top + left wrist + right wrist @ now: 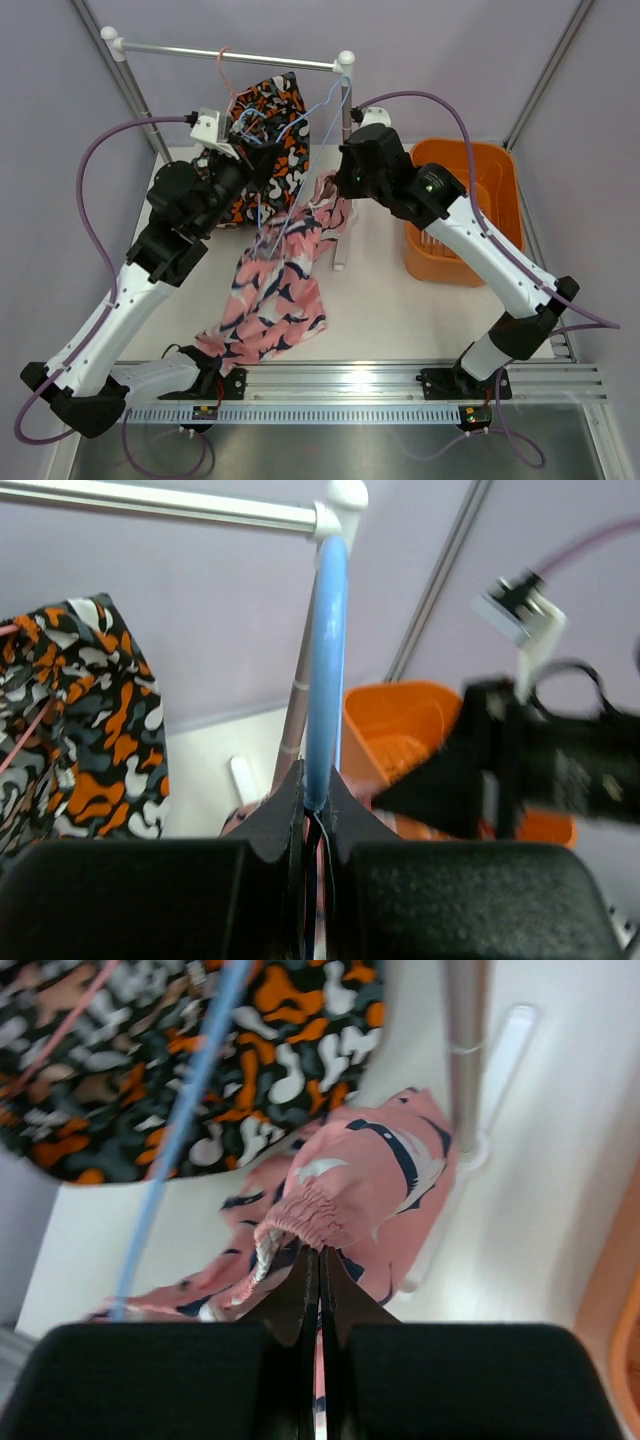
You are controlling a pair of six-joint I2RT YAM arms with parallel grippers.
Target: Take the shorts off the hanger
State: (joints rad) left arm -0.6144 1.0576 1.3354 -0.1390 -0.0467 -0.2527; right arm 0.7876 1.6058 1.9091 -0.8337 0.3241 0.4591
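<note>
The pink shorts (pixel 275 290) with navy and white blotches trail from mid-air down onto the table. My right gripper (pixel 340 182) is shut on their elastic waistband (pixel 325 1215). My left gripper (pixel 262 160) is shut on the blue wire hanger (pixel 326 660), which rises to the rail's end cap (pixel 340 498). The black shorts (pixel 265 140) with orange and white blotches hang from the rail (pixel 230 55) on a pink hanger behind my left gripper. They also show in the left wrist view (pixel 85 720) and the right wrist view (pixel 200 1050).
An orange basket (pixel 462 210) stands at the right of the table. The rack's upright post (pixel 465 1050) and white foot (pixel 342 245) stand between the arms. Purple walls and frame posts close in the back and sides.
</note>
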